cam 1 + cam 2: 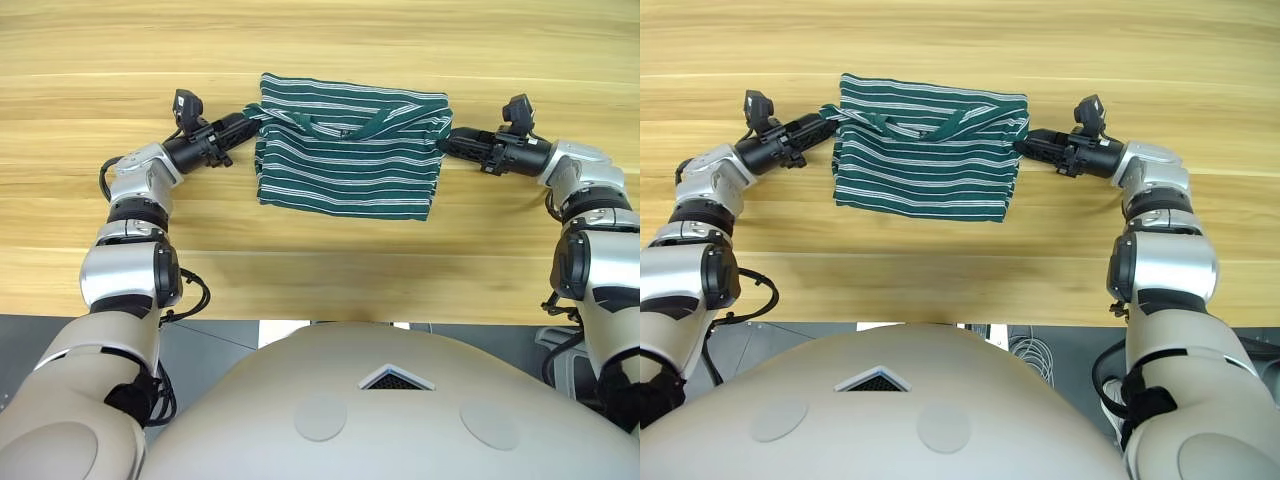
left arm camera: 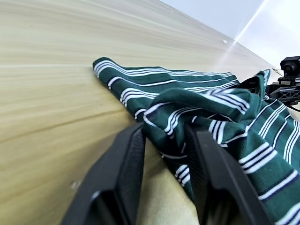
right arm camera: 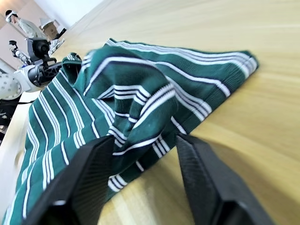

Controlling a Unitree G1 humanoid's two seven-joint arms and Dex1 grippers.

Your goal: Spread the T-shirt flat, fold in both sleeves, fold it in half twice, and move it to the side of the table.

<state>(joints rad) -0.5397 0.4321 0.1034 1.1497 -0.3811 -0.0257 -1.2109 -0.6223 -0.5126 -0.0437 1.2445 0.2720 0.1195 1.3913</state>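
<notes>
The T-shirt (image 1: 345, 160) is green with thin white stripes. It sits on the wooden bench (image 1: 320, 40), out past the middle, folded into a wide block shape. The left claw (image 1: 250, 117) is at the shirt's left side, near the far corner. Its two black fingers (image 2: 124, 168) pinch a bunched-up bit of cloth. The right claw (image 1: 446, 139) is at the shirt's right side, and it too has a fold of cloth between its fingers (image 3: 89, 173). The cloth looks wrinkled and puffed up along the far edge between the two claws.
</notes>
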